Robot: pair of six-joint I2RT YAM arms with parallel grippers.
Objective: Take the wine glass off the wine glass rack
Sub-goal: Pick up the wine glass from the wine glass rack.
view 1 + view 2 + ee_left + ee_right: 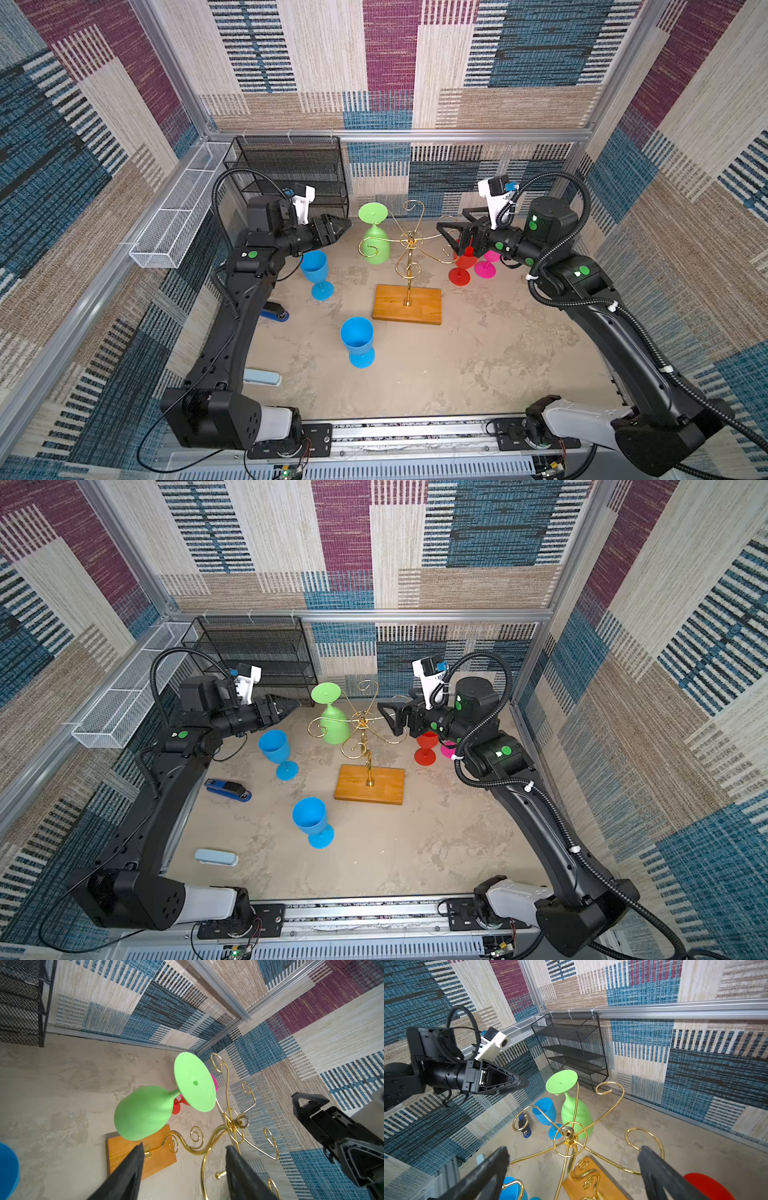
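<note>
The green wine glass (pixel 374 245) hung upside down from a curled arm of the gold rack (pixel 399 305), just left of centre in both top views. The left gripper (pixel 184 1147) sat near it, fingers apart, nothing between them. The right gripper (pixel 574 1148) (on the rack's far side) was spread wide and also empty. It partly covered a red glass (pixel 459 276). A pink glass (pixel 485 269) was mostly hidden behind it, and the left arm (pixel 232 324) half covered a stapler (pixel 275 312).
</note>
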